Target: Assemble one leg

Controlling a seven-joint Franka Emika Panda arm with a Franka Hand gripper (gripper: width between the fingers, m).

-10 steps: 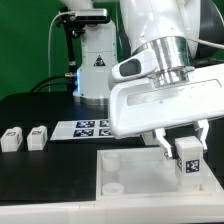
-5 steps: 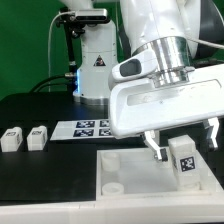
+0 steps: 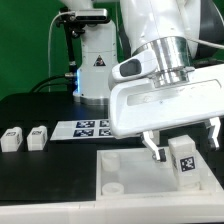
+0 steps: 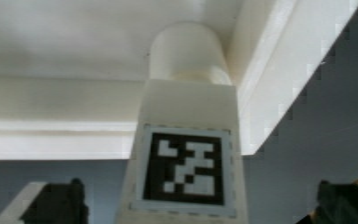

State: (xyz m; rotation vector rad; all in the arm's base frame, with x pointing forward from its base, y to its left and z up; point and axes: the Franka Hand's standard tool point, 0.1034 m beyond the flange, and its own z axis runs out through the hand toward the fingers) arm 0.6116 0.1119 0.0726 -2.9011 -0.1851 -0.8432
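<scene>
I count 3 legs. 1 leg point(image 3: 183, 160) stands upright on the single tray point(image 3: 125, 168), close to its corner rim. A 2nd leg point(image 3: 11, 138) and a 3rd leg point(image 3: 37, 136) sit side by side on the tabletop point(image 3: 50, 178). The hand point(image 3: 185, 148) hangs wide open and empty, with clear gaps on both sides of the leg.

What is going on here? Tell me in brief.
The Panda arm's gripper is open, with its fingers on either side of one leg and not touching it. That leg stands upright on the white tray, near its corner on the exterior view's right. Whether it is fully seated cannot be told. A second leg and a third leg sit on the black table, at the exterior view's left.
</scene>
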